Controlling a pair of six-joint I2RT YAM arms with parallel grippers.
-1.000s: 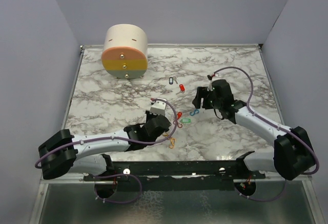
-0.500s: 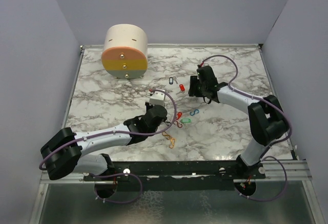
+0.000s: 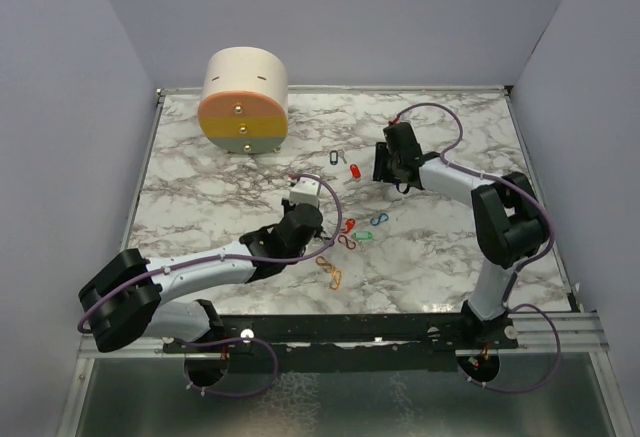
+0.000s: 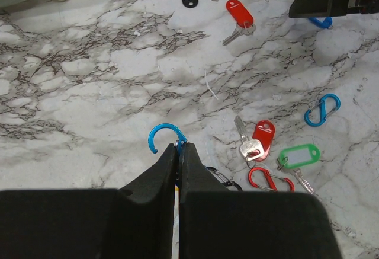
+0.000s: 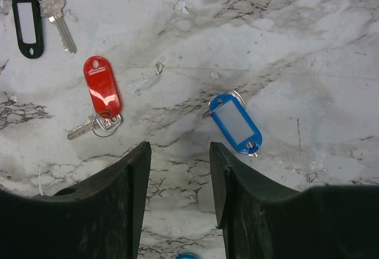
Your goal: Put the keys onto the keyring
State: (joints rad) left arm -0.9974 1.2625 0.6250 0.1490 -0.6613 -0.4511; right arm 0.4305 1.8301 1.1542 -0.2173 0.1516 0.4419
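Bottom centre of the left wrist view, my left jaws are pressed together on a blue clip (image 4: 166, 137). Its open hook juts past their tips, I judge so that a key's ring can be threaded onto it. To its right on the worktop (image 4: 89, 63) lie a red-tagged key (image 4: 260, 140), a green-tagged key (image 4: 298, 155), a red S-clip (image 4: 269, 179) and a blue S-clip (image 4: 323, 109). My right jaws stand wide apart and hold nothing. They hang over the blue-tagged key (image 5: 235, 122), which lies flat at centre right of the right wrist view, not yet between them; it looks like the next pick. Left of it lie a second red-tagged key (image 5: 102, 90) and, upper left, a black-tagged key (image 5: 28, 16).
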